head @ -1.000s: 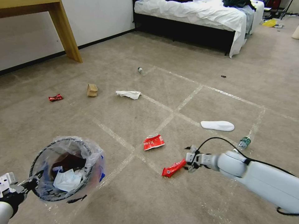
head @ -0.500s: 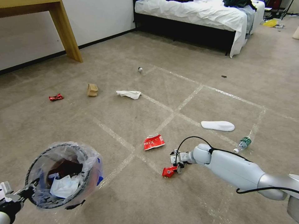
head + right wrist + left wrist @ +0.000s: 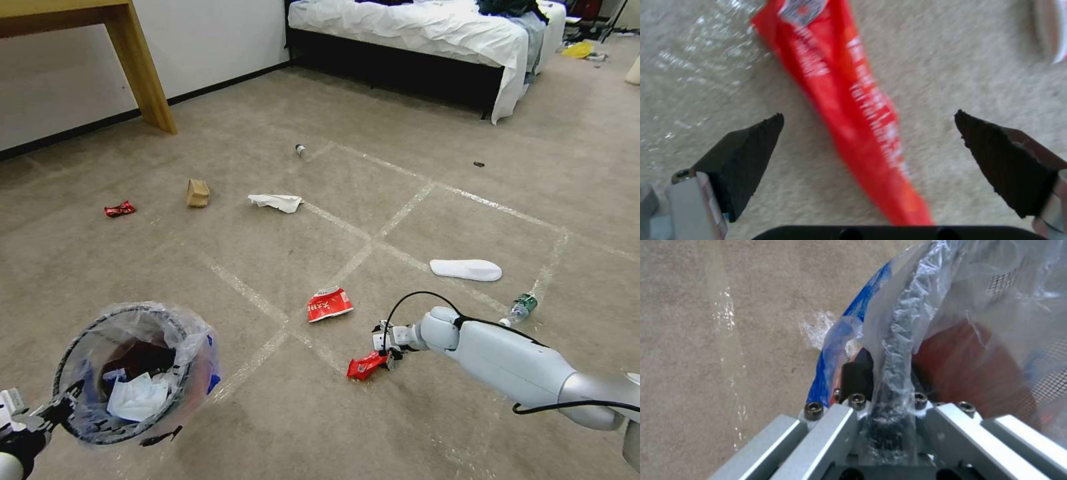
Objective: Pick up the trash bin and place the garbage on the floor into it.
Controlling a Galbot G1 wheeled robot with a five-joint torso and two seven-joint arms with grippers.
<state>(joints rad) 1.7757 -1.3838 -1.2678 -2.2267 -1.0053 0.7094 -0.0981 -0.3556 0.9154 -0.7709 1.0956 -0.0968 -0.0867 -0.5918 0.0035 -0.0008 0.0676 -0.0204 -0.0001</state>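
Observation:
The trash bin [image 3: 137, 370] hangs low at my left, above the floor [image 3: 280, 427]. Its clear liner holds white tissue. My left gripper [image 3: 57, 410] is shut on the bin's dark rim [image 3: 896, 340], with the plastic pinched in as well. My right gripper [image 3: 388, 348] is down at the carpet and open. A long red snack wrapper [image 3: 853, 110] lies between its spread fingertips [image 3: 760, 140], and it also shows as the red wrapper [image 3: 365, 365] just left of that hand. Other garbage lies scattered farther off.
On the carpet lie a red-and-white packet [image 3: 329, 303], a white tissue [image 3: 276, 201], a tan packet [image 3: 197, 193], a small red wrapper [image 3: 119, 209], a small bottle [image 3: 301, 151], a green-labelled bottle [image 3: 522, 308] and a white slipper [image 3: 465, 269]. A wooden table leg [image 3: 143, 73] and a bed [image 3: 413, 40] stand beyond.
My right arm swung left and down from beside the red wrapper to straddle its end, then eased slightly right. The bin sank a little lower and leftward.

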